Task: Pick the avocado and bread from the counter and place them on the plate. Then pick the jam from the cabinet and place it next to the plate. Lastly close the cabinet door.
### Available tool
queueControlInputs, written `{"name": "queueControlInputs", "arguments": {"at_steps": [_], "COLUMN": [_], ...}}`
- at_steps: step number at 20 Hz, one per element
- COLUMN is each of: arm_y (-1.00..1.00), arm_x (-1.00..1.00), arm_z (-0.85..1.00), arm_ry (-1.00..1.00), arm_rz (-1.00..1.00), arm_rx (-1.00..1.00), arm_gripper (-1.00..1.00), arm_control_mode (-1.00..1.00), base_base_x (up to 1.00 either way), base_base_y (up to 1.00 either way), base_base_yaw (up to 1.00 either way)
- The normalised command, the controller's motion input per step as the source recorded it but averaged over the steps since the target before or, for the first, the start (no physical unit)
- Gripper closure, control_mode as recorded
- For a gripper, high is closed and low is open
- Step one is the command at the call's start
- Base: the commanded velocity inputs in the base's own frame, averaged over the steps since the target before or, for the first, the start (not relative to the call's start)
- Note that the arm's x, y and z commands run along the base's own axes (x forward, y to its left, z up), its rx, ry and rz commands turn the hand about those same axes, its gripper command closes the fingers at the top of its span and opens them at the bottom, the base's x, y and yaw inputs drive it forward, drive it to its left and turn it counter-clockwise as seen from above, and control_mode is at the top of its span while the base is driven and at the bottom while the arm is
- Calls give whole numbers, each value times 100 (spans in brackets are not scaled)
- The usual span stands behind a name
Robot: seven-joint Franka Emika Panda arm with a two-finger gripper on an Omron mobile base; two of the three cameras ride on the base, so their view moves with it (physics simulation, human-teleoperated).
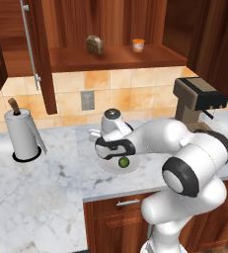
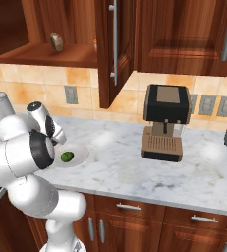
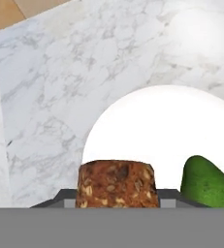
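In the hand view my gripper point(image 3: 116, 197) is shut on the bread point(image 3: 116, 183), a dark brown seeded chunk. It hangs over the left rim of the white plate point(image 3: 157, 126). The dark green avocado point(image 3: 208, 184) lies on the plate to the right of the bread. From the base, the avocado point(image 1: 123, 161) shows on the plate point(image 1: 109, 167) just under my bent arm. The jam point(image 1: 138, 45), with its orange lid, stands on the shelf of the cabinet point(image 1: 110, 58). The cabinet door point(image 1: 40, 54) stands open at the left.
A speckled grey-brown lump point(image 1: 95, 44) sits on the shelf left of the jam. A paper towel roll point(image 1: 21, 136) stands on the counter point(image 1: 46, 188) at the left. A coffee machine point(image 2: 165, 123) stands to the right of the plate point(image 2: 81, 149).
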Motion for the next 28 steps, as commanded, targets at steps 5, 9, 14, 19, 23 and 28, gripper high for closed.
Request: {"name": "queueControlInputs", "arguments": {"at_steps": [5, 9, 14, 19, 23, 28], "arm_y": [-35, -23, -8, -5, -8, -5], "arm_x": [-1, 0, 10, 15, 7, 9], "arm_z": [8, -3, -16, -20, -19, -22], "arm_ry": [2, 3, 6, 6, 4, 5], "arm_rz": [-12, -13, -9, -8, -8, -7], "arm_rx": [0, 0, 0, 0, 0, 0], "arm_gripper": [100, 100, 100, 100, 100, 100], "arm_control_mode": [-100, -100, -100, -100, -100, -100], "base_base_x": [0, 0, 0, 0, 0, 0], "base_base_y": [0, 0, 0, 0, 0, 0], "base_base_yaw": [0, 0, 0, 0, 0, 0]}}
